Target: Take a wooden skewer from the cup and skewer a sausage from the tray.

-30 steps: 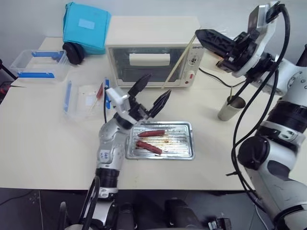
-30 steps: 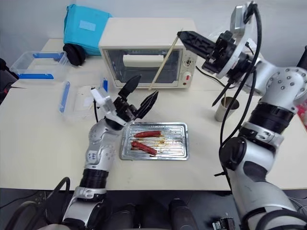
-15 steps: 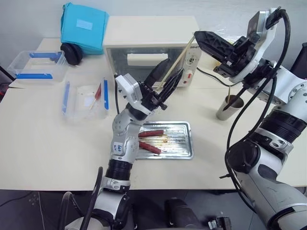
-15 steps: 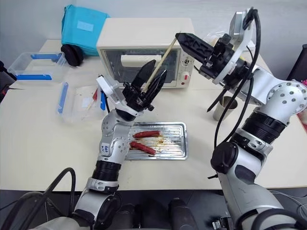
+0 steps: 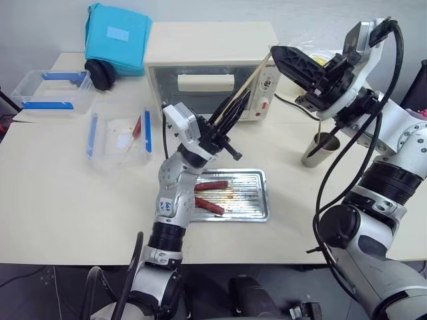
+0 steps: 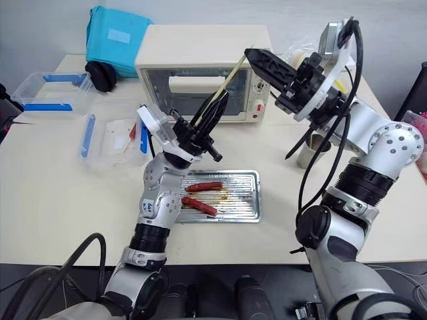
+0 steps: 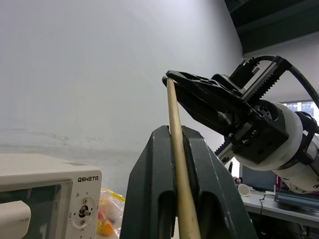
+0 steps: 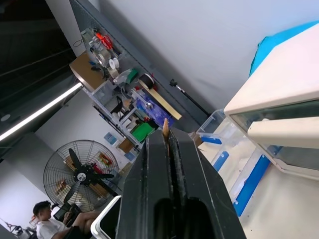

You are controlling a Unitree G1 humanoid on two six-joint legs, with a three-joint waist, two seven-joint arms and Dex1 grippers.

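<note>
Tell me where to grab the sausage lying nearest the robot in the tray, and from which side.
Take the sausage around its middle, coming straight down with the grip across its width. It lies flat and slanted in the tray, whose low rim blocks a sideways approach, and the other sausage lies apart, leaving room on both sides.

I count two sausages (image 5: 209, 185) (image 5: 209, 205) on one metal tray (image 5: 250, 203), one wooden skewer (image 5: 245, 86) between my two claws, one cup (image 5: 319, 149) at right, one toaster oven (image 5: 212, 70) at the far side, and two clear plastic boxes (image 5: 55, 89) (image 5: 119, 139) at left.
</note>
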